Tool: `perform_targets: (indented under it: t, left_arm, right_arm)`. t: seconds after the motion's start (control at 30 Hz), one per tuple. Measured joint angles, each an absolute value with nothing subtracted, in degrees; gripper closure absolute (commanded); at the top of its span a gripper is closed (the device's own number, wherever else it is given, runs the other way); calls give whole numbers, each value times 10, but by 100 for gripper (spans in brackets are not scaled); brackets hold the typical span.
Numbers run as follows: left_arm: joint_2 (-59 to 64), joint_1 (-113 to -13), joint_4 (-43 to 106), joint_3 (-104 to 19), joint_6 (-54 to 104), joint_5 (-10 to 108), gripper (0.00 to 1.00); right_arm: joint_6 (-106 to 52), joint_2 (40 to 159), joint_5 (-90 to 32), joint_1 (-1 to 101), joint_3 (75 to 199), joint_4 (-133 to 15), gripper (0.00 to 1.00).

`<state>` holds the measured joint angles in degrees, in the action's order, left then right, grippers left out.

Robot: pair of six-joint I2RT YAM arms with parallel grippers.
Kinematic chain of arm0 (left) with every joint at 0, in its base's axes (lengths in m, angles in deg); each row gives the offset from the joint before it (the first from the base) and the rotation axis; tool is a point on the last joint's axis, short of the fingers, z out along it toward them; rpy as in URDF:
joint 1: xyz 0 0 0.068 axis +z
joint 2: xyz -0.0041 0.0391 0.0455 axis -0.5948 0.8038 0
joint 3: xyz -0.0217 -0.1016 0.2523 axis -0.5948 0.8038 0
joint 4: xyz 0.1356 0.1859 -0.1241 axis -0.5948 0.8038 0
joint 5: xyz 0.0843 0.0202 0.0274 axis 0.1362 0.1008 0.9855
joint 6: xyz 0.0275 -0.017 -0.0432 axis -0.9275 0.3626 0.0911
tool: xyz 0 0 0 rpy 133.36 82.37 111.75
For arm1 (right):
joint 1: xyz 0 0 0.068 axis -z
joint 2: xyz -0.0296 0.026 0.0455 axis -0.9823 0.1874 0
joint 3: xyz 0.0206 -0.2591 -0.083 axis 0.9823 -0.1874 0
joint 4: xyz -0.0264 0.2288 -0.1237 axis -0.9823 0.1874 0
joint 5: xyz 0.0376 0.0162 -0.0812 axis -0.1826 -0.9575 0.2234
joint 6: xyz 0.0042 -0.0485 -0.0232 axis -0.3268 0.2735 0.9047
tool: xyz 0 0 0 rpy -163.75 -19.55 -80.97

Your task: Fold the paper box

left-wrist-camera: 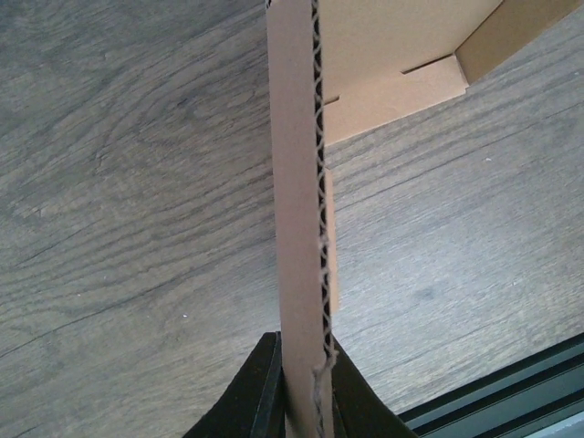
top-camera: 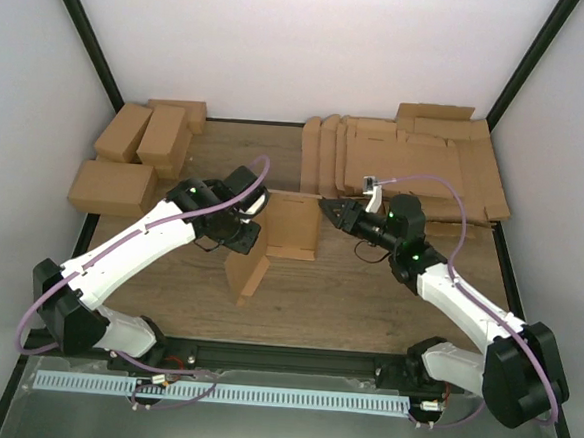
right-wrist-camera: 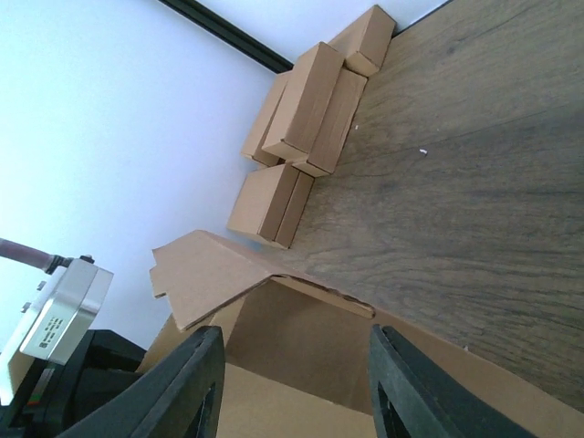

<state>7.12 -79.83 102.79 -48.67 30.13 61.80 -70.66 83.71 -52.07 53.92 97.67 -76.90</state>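
Two roles: left gripper (left-wrist-camera: 301,354) clamps a flap, anchoring the paper box (top-camera: 291,227); right gripper (right-wrist-camera: 292,365), jaws apart, hovers at its right edge

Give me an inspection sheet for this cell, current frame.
Surface: wood-grain table; damage: nothing seen.
Job's things: paper box partly folded at centre, several walls upright.
Clutter: flat blanks stacked back right; folded cartons piled back left.
Grippers: left gripper shut on a box wall; right gripper has its jaws apart at the box's right edge.
Cables: purple cables loop along both arms; snags: nothing seen.
Surroundings: white walls, black frame posts.
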Motion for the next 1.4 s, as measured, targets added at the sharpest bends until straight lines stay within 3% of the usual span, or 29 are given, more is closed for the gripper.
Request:
perform_targets:
  t: [0.43, 0.73, 0.8, 0.93, 1.03, 1.23, 1.4]
  left_arm:
    - [70, -801, 1025, -487, 303, 618, 92]
    - [70, -801, 1020, -486, 303, 610, 87]
    - [70, -802, 1018, -485, 302, 606, 78]
    - [64, -804, 1003, -479, 298, 586, 37]
    - [44, -804, 975, -471, 303, 559, 23]
    - [-36, -760, 900, -468, 321, 481, 17]
    - [-80, -661, 849, -464, 342, 409, 32]
  right_arm:
    - [-716, 811, -492, 540, 953, -755, 62]
    - [-697, 873, -520, 540, 978, -740, 65]
    - [-692, 874, -522, 540, 981, -737, 67]
    - [-682, 874, -524, 540, 983, -730, 70]
    - [-675, 874, -524, 540, 983, -724, 70]
    - [-653, 876, -530, 540, 994, -705, 70]
    - [-637, 879, -531, 540, 1009, -687, 70]
